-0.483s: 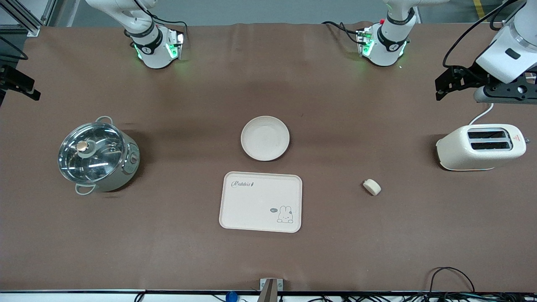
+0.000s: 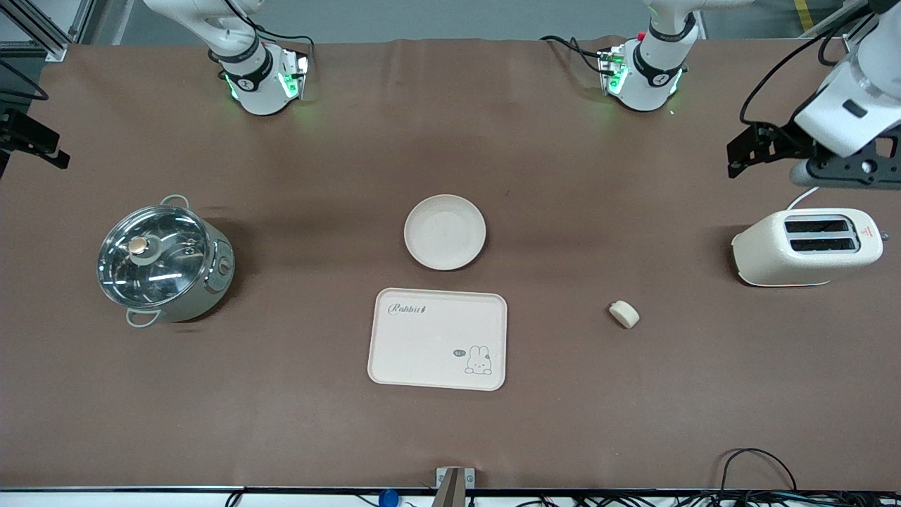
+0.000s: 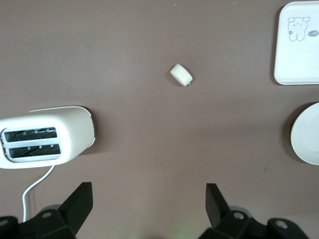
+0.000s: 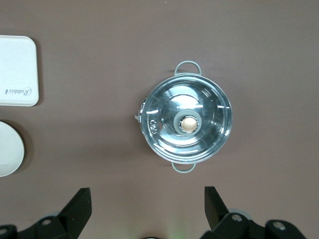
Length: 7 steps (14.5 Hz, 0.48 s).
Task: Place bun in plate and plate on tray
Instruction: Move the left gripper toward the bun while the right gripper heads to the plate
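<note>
The bun (image 2: 624,313) lies on the brown table, between the tray and the toaster; it also shows in the left wrist view (image 3: 181,74). The round plate (image 2: 445,232) sits empty mid-table, just farther from the front camera than the Rabbit tray (image 2: 436,338). The tray is empty too. My left gripper (image 2: 757,144) hangs high over the table near the toaster, open and empty (image 3: 148,191). My right gripper (image 2: 35,141) waits high over the right arm's end of the table, open and empty (image 4: 147,194).
A cream two-slot toaster (image 2: 806,246) with a white cord stands at the left arm's end. A steel pot with a glass lid (image 2: 162,260) stands at the right arm's end. Cables lie along the table's front edge.
My left gripper has barely moved. Nothing on the table has moved.
</note>
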Tool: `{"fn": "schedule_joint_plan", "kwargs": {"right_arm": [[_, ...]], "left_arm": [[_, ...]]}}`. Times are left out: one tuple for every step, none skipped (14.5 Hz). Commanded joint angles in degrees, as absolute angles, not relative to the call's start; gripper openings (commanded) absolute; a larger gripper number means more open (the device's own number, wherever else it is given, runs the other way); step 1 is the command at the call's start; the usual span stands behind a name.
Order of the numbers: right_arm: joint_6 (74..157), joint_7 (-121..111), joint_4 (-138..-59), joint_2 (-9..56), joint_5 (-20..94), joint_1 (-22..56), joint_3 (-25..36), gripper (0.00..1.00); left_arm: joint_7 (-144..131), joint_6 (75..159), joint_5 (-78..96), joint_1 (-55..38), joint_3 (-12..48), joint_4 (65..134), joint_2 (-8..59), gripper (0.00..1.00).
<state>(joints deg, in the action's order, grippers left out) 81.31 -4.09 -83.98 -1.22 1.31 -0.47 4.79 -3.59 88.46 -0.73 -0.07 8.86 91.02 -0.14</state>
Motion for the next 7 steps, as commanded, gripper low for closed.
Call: {"fn": "schedule_joint_plan", "kwargs": {"right_arm": [[81.6, -3.2, -85.9, -1.8, 6.0, -0.3, 4.7, 1.0], [82.3, -3.2, -87.2, -1.6, 7.0, 0.4, 4.7, 1.0], [83.7, -3.2, -87.9, -1.1, 7.5, 2.1, 4.7, 1.0], [85.2, -3.1, -89.2, 0.1, 7.7, 3.7, 4.7, 1.0], [88.0, -3.0, -91.2, 0.9, 8.3, 5.3, 4.7, 1.0], [92.9, -3.0, -95.0, 1.7, 9.4, 7.2, 4.7, 1.0], [97.9, -3.0, -99.0, 1.9, 11.4, 8.6, 4.7, 1.0]], "left_arm": [[-3.9, 91.4, -1.5, -0.4, 8.4, 89.5, 6.1, 1.0], [-4.7, 93.2, -1.8, -0.5, 8.3, 89.6, 8.0, 1.0], [-6.8, 94.6, -2.9, -0.5, 8.3, 89.6, 9.9, 1.0], [-10.1, 96.1, -4.2, -0.8, 8.3, 90.2, 11.8, 1.0], [-13.4, 98.5, -5.5, -1.0, 8.4, 91.2, 13.0, 1.0], [-16.7, 101.7, -6.0, -0.9, 8.5, 92.4, 14.5, 1.0], [-20.2, 105.0, -6.0, -0.9, 8.5, 93.2, 16.3, 1.0]]}}
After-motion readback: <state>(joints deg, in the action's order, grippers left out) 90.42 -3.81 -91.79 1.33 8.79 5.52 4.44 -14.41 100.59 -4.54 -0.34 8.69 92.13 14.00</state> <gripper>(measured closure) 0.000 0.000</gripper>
